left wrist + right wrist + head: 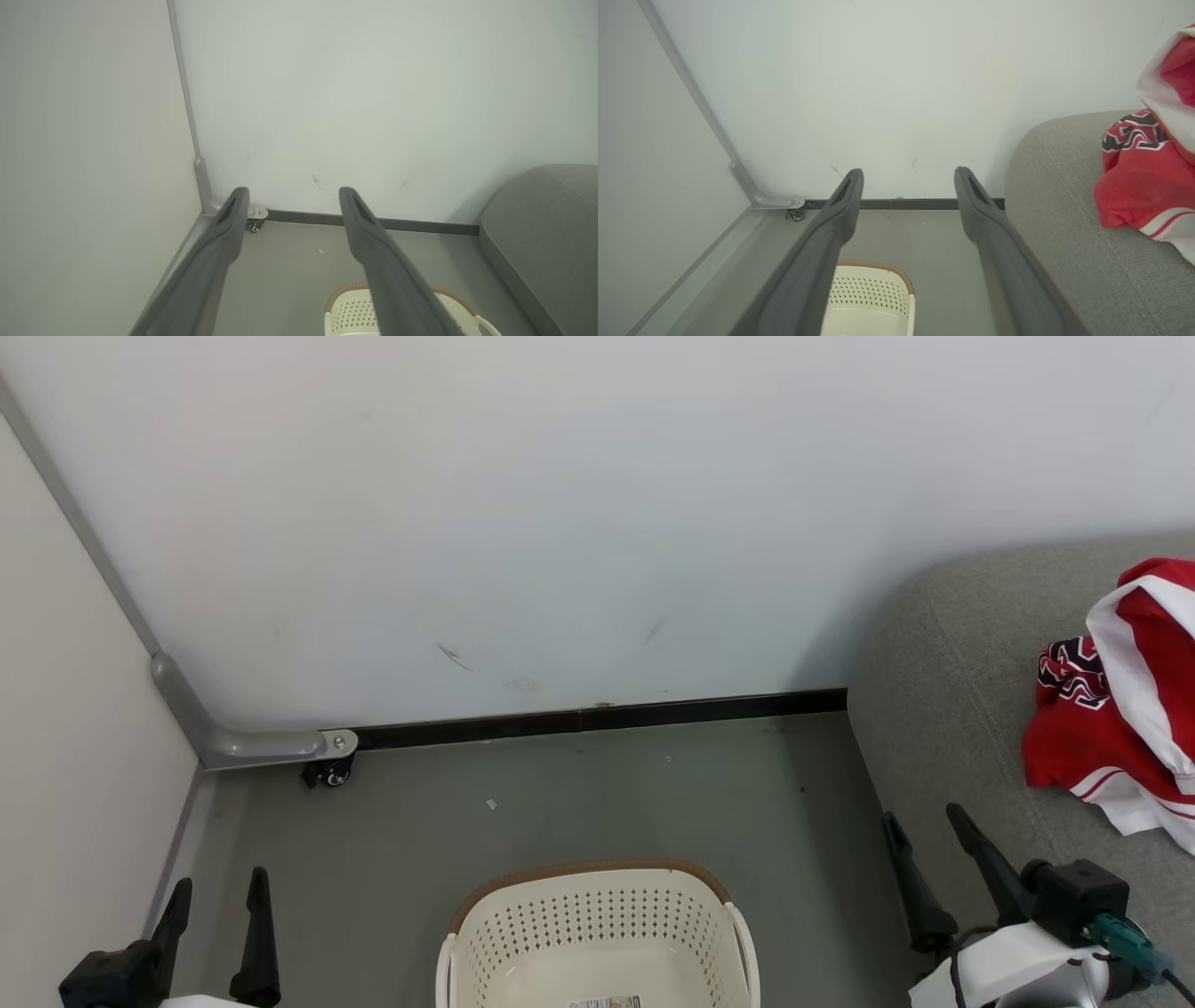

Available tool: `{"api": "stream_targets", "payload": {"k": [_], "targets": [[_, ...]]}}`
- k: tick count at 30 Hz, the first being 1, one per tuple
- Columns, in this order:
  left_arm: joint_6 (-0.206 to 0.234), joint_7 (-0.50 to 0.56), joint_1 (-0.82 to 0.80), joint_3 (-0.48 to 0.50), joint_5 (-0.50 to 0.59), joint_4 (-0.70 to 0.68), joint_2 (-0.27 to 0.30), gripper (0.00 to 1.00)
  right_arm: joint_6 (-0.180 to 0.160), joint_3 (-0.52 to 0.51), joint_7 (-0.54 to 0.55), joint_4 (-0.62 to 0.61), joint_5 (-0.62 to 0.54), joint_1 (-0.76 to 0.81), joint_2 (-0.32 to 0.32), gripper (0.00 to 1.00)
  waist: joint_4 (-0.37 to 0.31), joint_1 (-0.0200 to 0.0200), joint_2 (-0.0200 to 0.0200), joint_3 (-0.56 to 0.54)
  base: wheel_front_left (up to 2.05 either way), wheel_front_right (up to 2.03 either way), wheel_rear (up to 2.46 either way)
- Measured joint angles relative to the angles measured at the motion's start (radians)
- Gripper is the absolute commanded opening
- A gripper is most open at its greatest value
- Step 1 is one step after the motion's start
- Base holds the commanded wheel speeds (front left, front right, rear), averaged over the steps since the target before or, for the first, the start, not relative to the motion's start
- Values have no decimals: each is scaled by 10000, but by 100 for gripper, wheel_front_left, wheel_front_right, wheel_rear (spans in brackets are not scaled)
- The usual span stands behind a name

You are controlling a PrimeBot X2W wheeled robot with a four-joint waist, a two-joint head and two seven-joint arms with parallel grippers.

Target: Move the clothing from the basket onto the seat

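Observation:
Red clothing [1116, 709] with white stripes and a black patterned patch lies bunched on the grey seat [943, 691] at the right; the right wrist view has the clothing [1143, 186] on the seat [1059, 233] too. The cream basket [597, 933] with a brown rim stands on the floor at the bottom centre, its visible inside bare apart from a label. My left gripper [219, 887] is open at the lower left, beside the basket. My right gripper [922, 821] is open at the lower right, by the seat's front edge, nothing between its fingers.
A white wall runs across the back with a dark skirting strip [597, 717]. A pale panel on the left ends in a grey bracket with a small caster [329, 771]. Grey floor [579, 793] lies between wall, basket and seat.

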Motion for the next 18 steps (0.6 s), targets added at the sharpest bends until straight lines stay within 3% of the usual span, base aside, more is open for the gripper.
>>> {"api": "stream_targets", "payload": {"k": [12,13,18], "targets": [[-4,0,6,6,79,-132,44,100,0,19,2,-247,127,146,0,100,57,0,0,20,0,0,0],[-6,0,6,-6,90,-107,35,0,0,17,2,-215,127,175,4,0,63,0,0,19,0,0,0],[-12,17,229,-173,27,236,-464,0,0,67,36,186,140,552,113,0,65,0,0,21,0,0,0]]}}
